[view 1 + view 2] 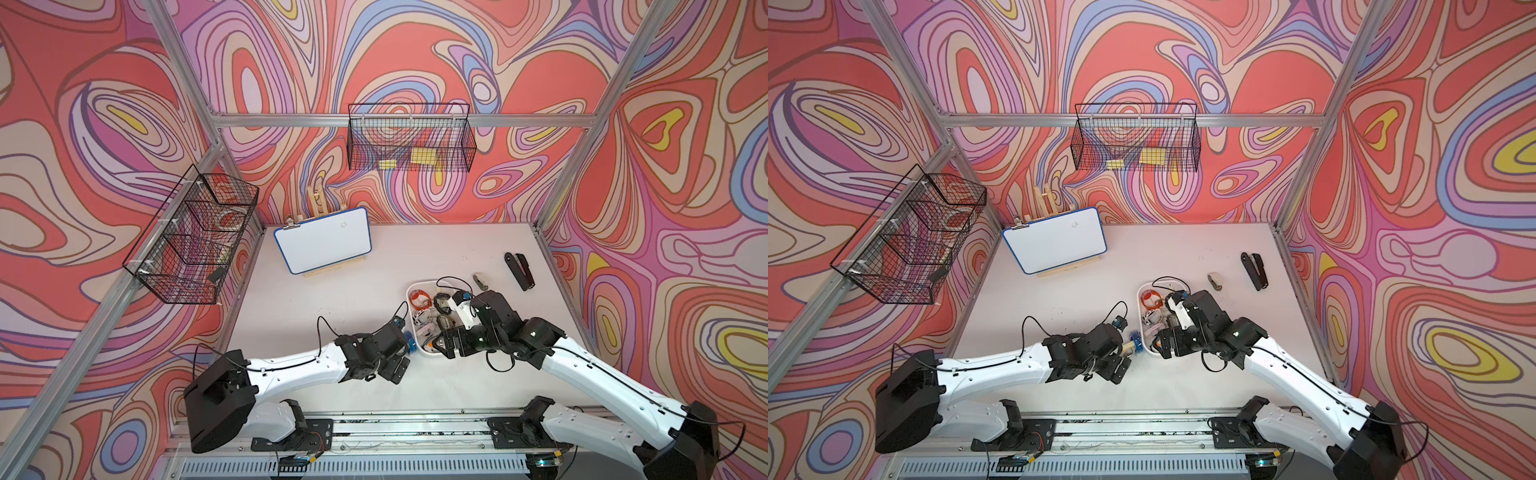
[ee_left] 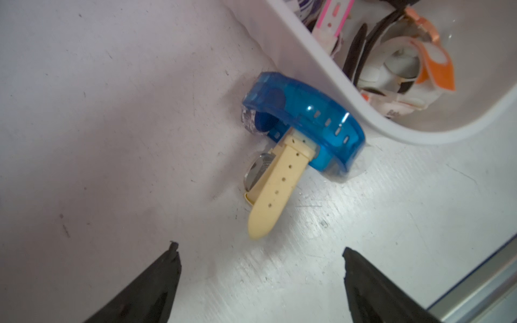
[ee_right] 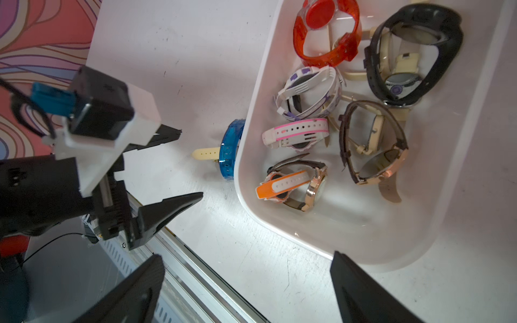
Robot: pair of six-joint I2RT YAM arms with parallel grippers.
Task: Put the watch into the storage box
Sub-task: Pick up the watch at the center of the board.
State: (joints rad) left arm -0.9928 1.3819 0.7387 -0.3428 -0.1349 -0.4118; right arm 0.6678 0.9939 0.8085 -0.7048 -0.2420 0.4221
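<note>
The task is judged well advanced but not finished. Most watches are already gathered inside the storage box (image 3: 256,120). Three are left outside it on the table (image 2: 112,139) — a blue watch (image 2: 302,112), set on edge against the box's outer wall, a cream-strapped watch (image 2: 277,190), partly tucked under the blue band with its strap pointed toward the left gripper (image 2: 260,279), and a grey-strapped one behind the box to the right. None is gripped. The left gripper is held just short of the first two, its jaws spread wide and empty. The right gripper (image 3: 246,279) is likewise spread and empty, poised over the box's near end. All three outside watches have yet to be lifted over the wall.

Counted: two grippers, one storage box, three watches outside it. Inside, at least seven are made out — red, black, white-and-purple, pink-and-white, brown, orange-and-white, rose-gold — though the exact total cannot be told where bands overlap. Two wire baskets (image 1: 191,237) and one whiteboard (image 1: 324,241) are seen well apart from the work.
</note>
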